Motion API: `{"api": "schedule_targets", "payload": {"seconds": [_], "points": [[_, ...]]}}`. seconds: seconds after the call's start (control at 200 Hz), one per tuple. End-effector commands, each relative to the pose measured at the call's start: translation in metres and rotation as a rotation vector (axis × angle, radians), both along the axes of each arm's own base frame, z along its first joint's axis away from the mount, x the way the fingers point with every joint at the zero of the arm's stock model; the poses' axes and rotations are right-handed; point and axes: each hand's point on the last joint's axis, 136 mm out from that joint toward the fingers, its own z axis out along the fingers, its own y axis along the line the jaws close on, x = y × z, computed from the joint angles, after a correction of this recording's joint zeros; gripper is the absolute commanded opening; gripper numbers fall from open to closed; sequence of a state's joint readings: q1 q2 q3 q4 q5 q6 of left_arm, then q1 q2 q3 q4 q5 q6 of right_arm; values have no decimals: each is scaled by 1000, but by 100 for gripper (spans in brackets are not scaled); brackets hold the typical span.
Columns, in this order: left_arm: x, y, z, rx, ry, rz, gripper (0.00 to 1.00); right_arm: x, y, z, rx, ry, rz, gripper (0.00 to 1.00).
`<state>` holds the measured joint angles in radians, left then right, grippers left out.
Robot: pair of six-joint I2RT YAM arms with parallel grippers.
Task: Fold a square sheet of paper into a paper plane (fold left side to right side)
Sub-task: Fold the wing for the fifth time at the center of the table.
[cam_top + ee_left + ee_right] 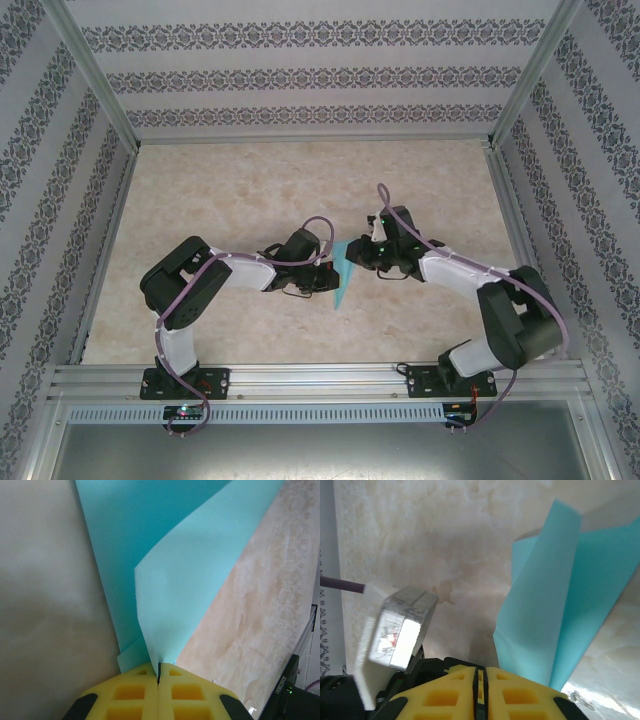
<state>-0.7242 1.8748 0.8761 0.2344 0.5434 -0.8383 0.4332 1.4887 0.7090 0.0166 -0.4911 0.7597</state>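
Observation:
The turquoise sheet of paper [342, 275] stands partly folded between the two grippers at the middle of the table. My left gripper [325, 278] is shut on its lower edge. In the left wrist view the yellow pads [135, 692] meet on the paper [190, 580], which rises from them in two layers. My right gripper [365, 255] sits just right of the sheet. In the right wrist view its jaws [480, 672] are almost together with nothing between them. There the folded paper [555, 605] stands to the right of the jaws, beside them and not in their grip.
The marble-patterned table top [260, 190] is bare around the arms. Patterned walls and aluminium posts [95, 80] close in the back and sides. A silver block [402, 627] with a purple cable shows at the left of the right wrist view.

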Motion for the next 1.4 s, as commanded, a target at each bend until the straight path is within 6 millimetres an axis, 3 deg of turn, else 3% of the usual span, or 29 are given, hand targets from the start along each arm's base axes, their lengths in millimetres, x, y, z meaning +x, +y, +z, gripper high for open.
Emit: {"api": "schedule_targets", "payload": {"seconds": [0.0, 0.285, 1.149, 1.394], "points": [[2, 9, -15, 38, 8, 0, 2, 8, 8, -3, 21, -4, -2, 14], [1, 10, -18, 43, 15, -2, 2, 9, 10, -32, -24, 38, 24, 13], [-1, 8, -22, 39, 35, -15, 3, -2, -19, -73, -222, 137, 2, 13], [2, 11, -8, 44, 0, 1, 11, -13, -26, -86, -264, 204, 5, 13]]}}
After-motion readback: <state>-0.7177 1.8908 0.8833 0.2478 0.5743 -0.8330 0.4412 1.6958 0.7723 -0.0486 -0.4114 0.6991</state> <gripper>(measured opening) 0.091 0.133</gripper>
